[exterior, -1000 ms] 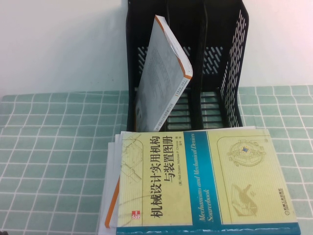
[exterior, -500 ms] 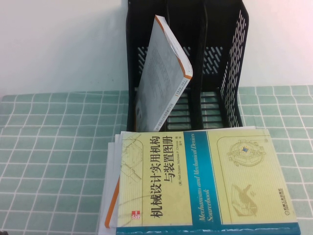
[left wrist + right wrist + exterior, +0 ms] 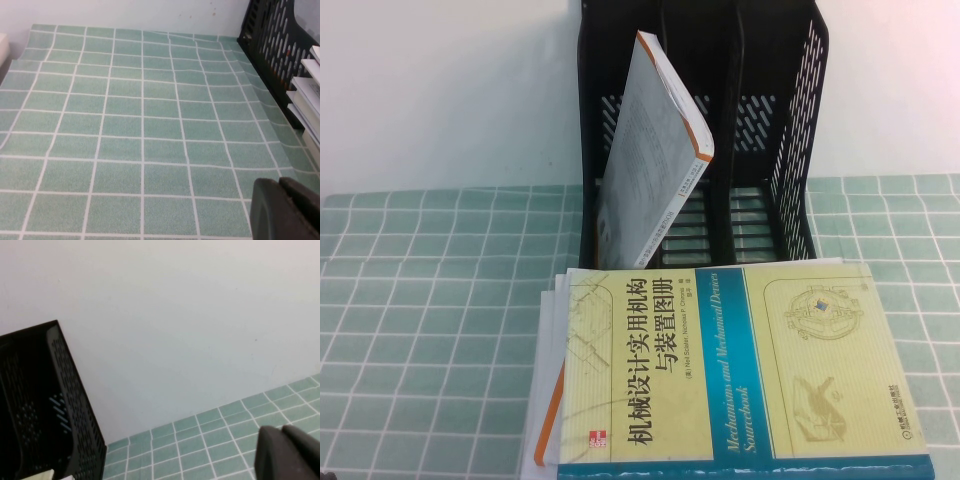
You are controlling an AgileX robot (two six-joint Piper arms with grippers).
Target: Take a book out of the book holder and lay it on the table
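Observation:
The book (image 3: 740,370), pale yellow with a blue-teal band and black Chinese title, lies flat at the table's (image 3: 430,300) front, just before the black book holder (image 3: 790,130). It rests on another book. Neither gripper shows in the high view. In the left wrist view my left gripper (image 3: 278,182) hangs over bare green cloth, left of the holder (image 3: 272,35), its fingers shut together on nothing. In the right wrist view my right gripper (image 3: 281,430) is shut and empty above the cloth, right of the holder (image 3: 45,405).
A white book with an orange edge (image 3: 552,400) lies under the yellow book. A thin white-grey book with an orange spine (image 3: 655,150) leans in the holder's left compartment. A white wall stands behind. Page edges of the stacked books (image 3: 307,100) show in the left wrist view.

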